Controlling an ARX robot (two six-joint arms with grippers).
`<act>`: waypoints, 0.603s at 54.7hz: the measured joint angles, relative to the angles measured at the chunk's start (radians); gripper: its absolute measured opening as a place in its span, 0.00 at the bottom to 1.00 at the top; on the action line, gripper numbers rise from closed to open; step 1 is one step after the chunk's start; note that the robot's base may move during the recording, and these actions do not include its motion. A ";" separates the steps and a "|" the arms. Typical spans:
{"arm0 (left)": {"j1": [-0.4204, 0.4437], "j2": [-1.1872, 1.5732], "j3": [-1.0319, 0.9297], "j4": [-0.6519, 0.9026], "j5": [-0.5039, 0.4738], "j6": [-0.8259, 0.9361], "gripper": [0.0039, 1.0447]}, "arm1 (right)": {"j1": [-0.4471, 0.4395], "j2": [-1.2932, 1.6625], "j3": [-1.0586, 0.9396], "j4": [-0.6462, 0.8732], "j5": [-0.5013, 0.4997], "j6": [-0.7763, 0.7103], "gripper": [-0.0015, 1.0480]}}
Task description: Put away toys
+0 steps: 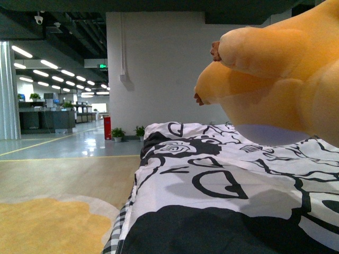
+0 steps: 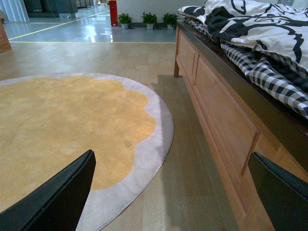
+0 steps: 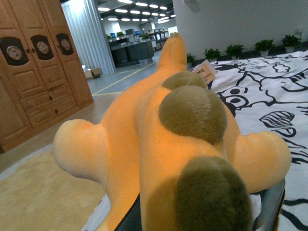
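Observation:
The orange-yellow plush animal (image 1: 280, 74) hangs in the air at the upper right of the front view, above the bed. Seen from the right wrist, the plush animal (image 3: 163, 144) fills the picture, with brown patches along its back and a paper tag near its far end. My right gripper (image 3: 192, 216) is shut on it; only dark finger edges show beneath the fabric. My left gripper (image 2: 175, 192) is open and empty, low over the wooden floor beside the bed frame, its dark fingers (image 2: 57, 197) far apart.
A bed with a black-and-white patterned duvet (image 1: 222, 185) fills the lower right. Its wooden side (image 2: 226, 125) stands close to my left gripper. A round yellow rug (image 2: 62, 130) with a grey border lies on the floor. A brown wardrobe (image 3: 33, 67) stands beyond the rug.

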 joint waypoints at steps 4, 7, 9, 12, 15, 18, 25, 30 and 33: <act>0.000 0.000 0.000 0.000 0.000 0.000 0.94 | -0.002 -0.085 -0.043 -0.033 -0.015 0.028 0.07; 0.000 0.000 0.000 0.000 0.000 0.000 0.94 | -0.003 -0.139 -0.069 -0.056 -0.015 0.044 0.07; 0.000 0.000 0.000 0.000 0.000 0.000 0.94 | -0.005 -0.182 -0.090 -0.076 -0.013 0.060 0.07; 0.000 0.000 0.000 0.000 0.000 0.000 0.94 | -0.010 -0.232 -0.112 -0.103 -0.010 0.076 0.07; 0.000 0.000 0.000 0.000 0.000 0.000 0.94 | -0.011 -0.275 -0.130 -0.131 0.003 0.090 0.07; 0.000 0.000 0.000 0.000 0.000 0.000 0.94 | -0.010 -0.306 -0.143 -0.169 0.025 0.093 0.07; 0.000 0.000 0.000 0.000 0.000 0.000 0.94 | 0.000 -0.333 -0.159 -0.228 0.061 0.093 0.07; 0.000 0.000 0.000 0.000 0.000 0.000 0.94 | 0.001 -0.332 -0.159 -0.229 0.062 0.093 0.07; 0.000 0.000 0.000 0.000 0.000 0.000 0.94 | 0.001 -0.333 -0.159 -0.229 0.063 0.093 0.07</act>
